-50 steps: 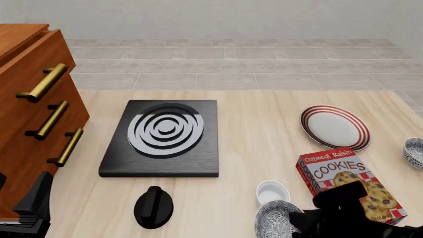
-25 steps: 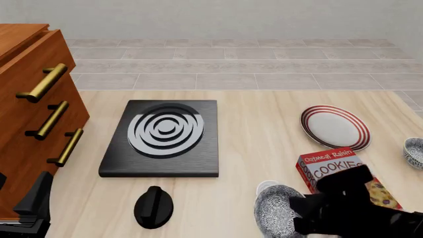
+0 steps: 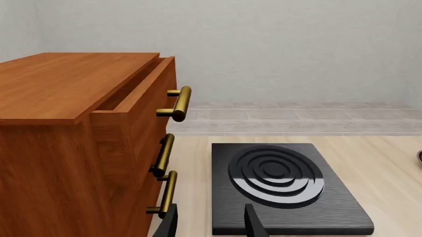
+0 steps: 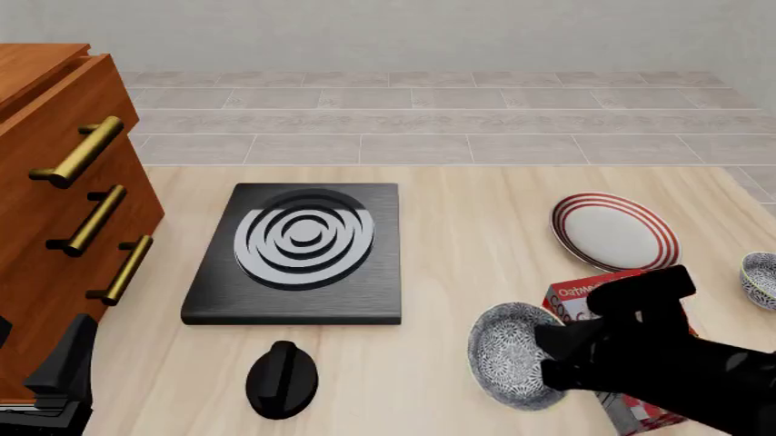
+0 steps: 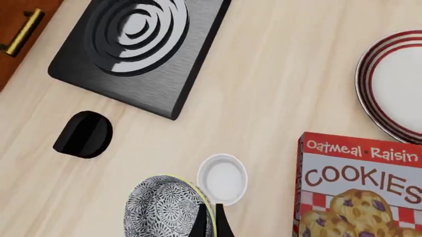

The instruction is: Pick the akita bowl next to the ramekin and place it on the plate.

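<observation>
My right gripper (image 4: 548, 356) is shut on the rim of the akita bowl (image 4: 512, 354), a speckled grey-and-white bowl that it holds tilted above the table. In the right wrist view the fingers (image 5: 201, 223) pinch the bowl's rim (image 5: 165, 210), and the white ramekin (image 5: 223, 178) stands on the table just beside and below it. The bowl hides the ramekin in the front view. The red-striped plate (image 4: 615, 233) lies at the far right, beyond the bowl. My left gripper (image 3: 211, 227) stands open and empty near the cabinet.
An oatmeal cookie box (image 4: 580, 296) lies between the held bowl and the plate. A second speckled bowl (image 4: 761, 277) sits at the right edge. A black stove plate (image 4: 297, 250) and a black knob (image 4: 282, 377) are mid-table, a wooden cabinet (image 4: 54, 209) at the left.
The right gripper has lifted the akita bowl off the table and carried it away from the front edge. The bowl now covers the ramekin in the front view. The left arm is still.
</observation>
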{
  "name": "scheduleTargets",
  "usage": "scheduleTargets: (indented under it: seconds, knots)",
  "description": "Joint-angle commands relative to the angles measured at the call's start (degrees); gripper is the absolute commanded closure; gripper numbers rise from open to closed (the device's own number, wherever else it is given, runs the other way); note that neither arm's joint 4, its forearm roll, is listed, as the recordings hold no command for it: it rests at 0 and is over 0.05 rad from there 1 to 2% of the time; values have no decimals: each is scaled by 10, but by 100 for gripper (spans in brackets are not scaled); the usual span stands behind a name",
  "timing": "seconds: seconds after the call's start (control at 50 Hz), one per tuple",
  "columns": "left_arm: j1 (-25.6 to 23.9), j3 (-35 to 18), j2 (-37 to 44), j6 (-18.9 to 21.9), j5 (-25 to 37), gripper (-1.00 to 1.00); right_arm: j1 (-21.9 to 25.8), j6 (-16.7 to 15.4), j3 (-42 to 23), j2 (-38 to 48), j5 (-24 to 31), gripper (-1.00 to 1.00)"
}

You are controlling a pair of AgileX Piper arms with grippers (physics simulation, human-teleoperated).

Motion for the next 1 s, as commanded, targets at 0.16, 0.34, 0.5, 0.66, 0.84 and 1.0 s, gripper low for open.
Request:
scheduleTargets:
  seconds: [0.16,0.34,0.5,0.66,0.84,1.0]
  knots:
    - [0,0,0,0,0,-100,-32,-22,-47,26,6,100]
    - [0,0,0,0,0,-100,-50,-35,-71,32,14,100]
    - [0,0,0,0,0,-100,-63,-43,-93,35,24,100]
    - [0,0,0,0,0,-100,-73,-43,-104,40,21,100]
    - [0,0,0,0,0,-100,-88,-41,-115,44,19,100]
    - [0,0,0,0,0,-100,-111,-51,-135,60,15,100]
